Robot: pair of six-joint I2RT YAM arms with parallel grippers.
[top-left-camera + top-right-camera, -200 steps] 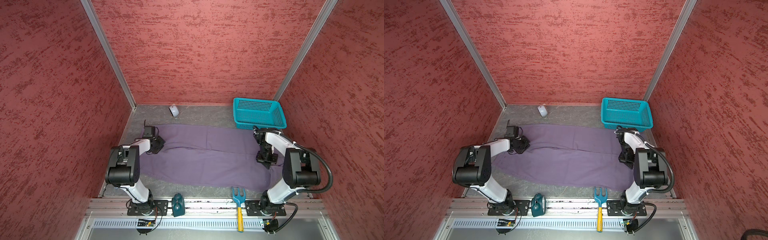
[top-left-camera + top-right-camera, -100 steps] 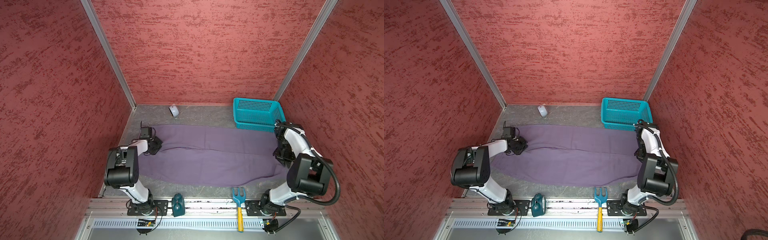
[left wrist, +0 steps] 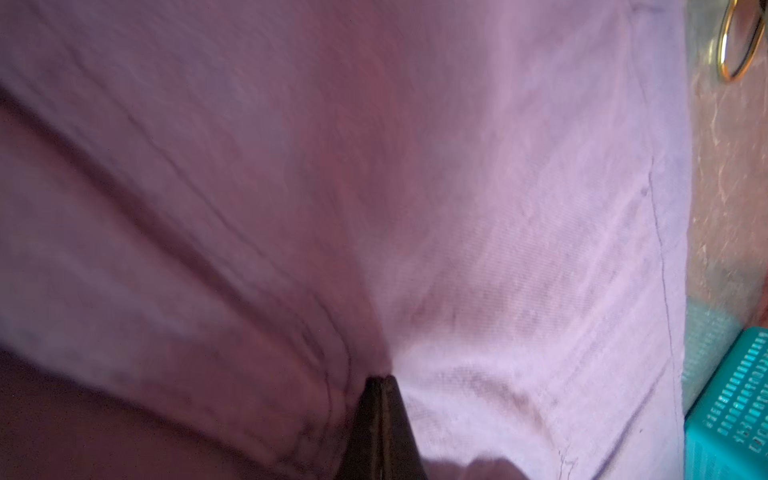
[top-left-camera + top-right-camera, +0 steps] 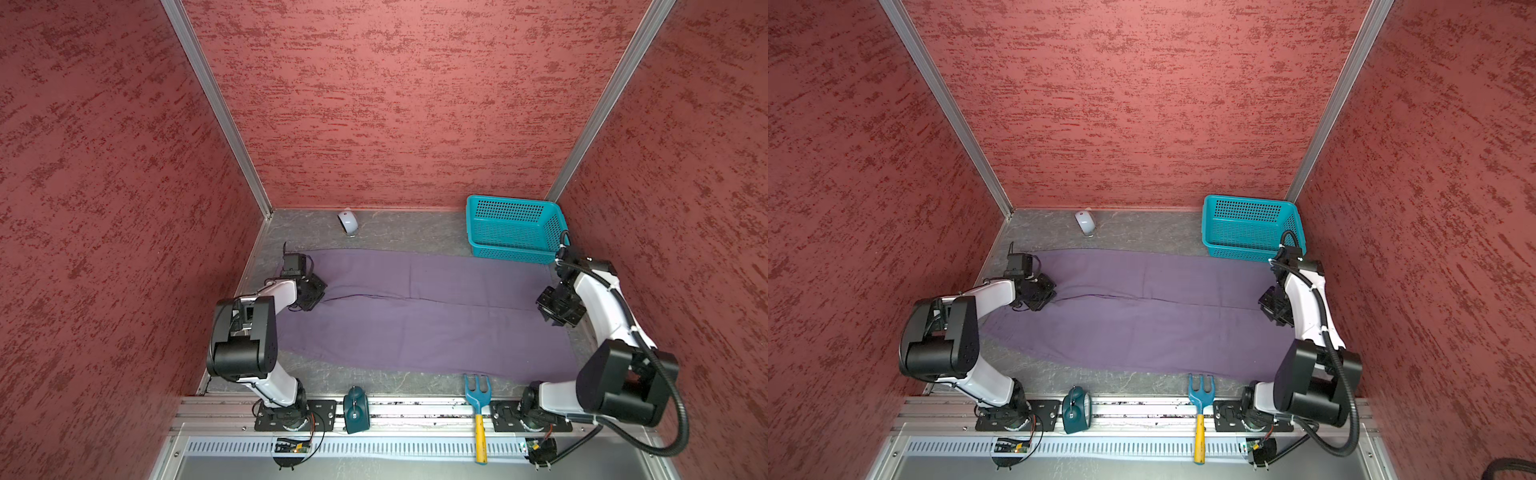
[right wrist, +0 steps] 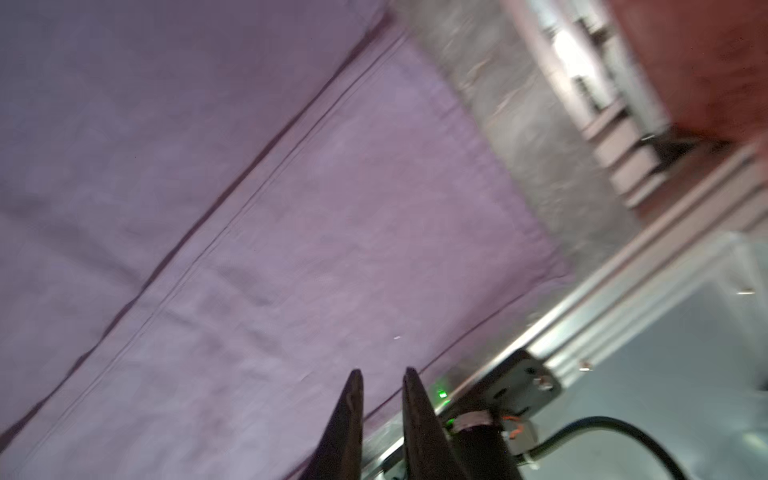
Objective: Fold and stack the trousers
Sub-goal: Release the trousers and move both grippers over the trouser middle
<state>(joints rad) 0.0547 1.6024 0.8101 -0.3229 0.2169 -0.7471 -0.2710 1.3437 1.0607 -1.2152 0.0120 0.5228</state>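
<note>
- Looking at the trousers (image 4: 415, 316) spread flat and long across the table (image 4: 395, 235), one end by each arm. Far right corner just beside the teal basket (image 4: 513, 249), not in it.
- Left gripper (image 4: 309, 293): pressed together, pinching the trousers at the left end by the line between the legs, with creases fanning out from the tips in the wrist view.
- Right gripper (image 5: 382, 374): slightly spread, nothing between the fingers, over the right end of the cloth. Contact with the cloth: none.
- Step in hand, by judgement: get a matching pinch on the right end so both ends can be lifted for the first fold.
- Come straight down near the end edge, bite all layers, close fully before any lift.
- Raise both ends level and together. No dragging, or expect wrinkles and skewed edges.
- Hold the left pinch firm: shallow bite on soft cloth, likely to slip under tension.
- Mind the basket wall and the garden fork (image 4: 478, 395) on the carry path.
</note>
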